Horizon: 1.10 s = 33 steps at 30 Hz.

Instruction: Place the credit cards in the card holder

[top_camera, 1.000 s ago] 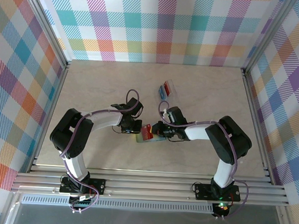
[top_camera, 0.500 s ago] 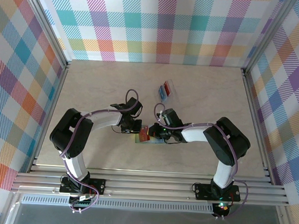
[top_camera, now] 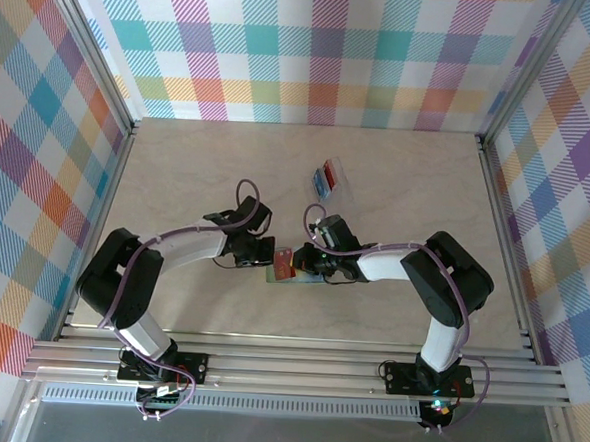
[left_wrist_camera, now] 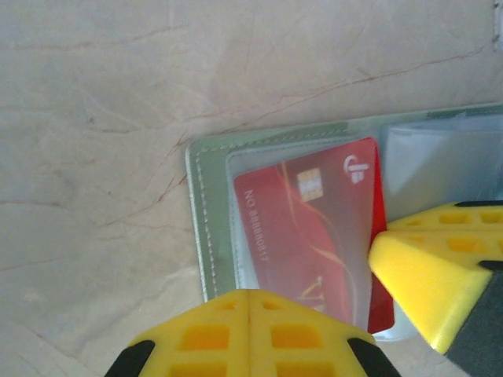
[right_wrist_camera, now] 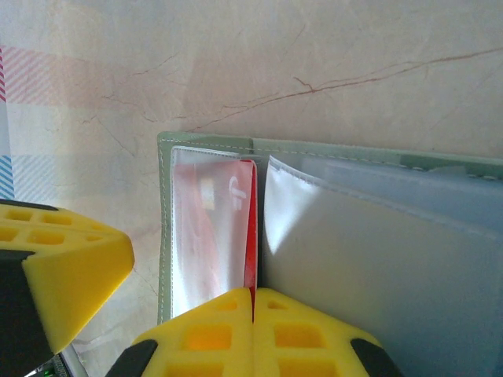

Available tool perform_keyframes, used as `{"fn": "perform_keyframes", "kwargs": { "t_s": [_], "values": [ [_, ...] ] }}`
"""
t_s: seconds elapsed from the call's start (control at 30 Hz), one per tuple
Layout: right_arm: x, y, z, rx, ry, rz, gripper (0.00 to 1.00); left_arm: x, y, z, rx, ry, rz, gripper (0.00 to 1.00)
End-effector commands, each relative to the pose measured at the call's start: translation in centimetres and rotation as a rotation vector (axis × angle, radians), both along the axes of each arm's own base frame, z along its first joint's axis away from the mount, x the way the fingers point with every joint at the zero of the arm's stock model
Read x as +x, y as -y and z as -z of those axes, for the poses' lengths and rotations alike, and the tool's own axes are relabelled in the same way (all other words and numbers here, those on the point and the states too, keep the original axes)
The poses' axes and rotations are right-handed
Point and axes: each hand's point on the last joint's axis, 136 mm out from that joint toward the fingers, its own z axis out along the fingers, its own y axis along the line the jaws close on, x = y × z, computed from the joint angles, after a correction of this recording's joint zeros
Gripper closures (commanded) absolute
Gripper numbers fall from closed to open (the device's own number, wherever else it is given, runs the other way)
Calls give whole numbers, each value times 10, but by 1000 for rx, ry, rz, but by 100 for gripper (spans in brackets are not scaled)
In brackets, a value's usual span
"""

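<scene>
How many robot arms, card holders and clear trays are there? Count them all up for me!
Robot arms: 2
Card holder: 1
Clear tray: 1
Total: 4

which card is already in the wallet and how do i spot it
On the marble-look table, just nearer than the clear tray, lies the open green card holder. The red card sits under its clear pocket, unlike the red and blue cards in the tray.
</scene>
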Motion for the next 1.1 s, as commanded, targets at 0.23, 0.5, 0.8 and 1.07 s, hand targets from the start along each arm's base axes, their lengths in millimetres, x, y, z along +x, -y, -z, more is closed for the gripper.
{"fn": "perform_keyframes", "kwargs": {
  "t_s": [0.23, 0.5, 0.8, 1.07],
  "values": [
    [-13, 5, 11, -35, -54, -3, 100, -18, -4, 21, -24, -52, -28, 98],
    [-13, -6, 4, 0, -43, 22, 100, -26, -4, 32, 3, -69, -39, 99],
    [-21, -23, -3, -4, -5, -9, 94, -21, 7, 30, -13, -45, -24, 99],
    [-23, -5, -13, -135, 52, -50, 64, -24, 2, 27, 28, -63, -5, 98]
  ]
}}
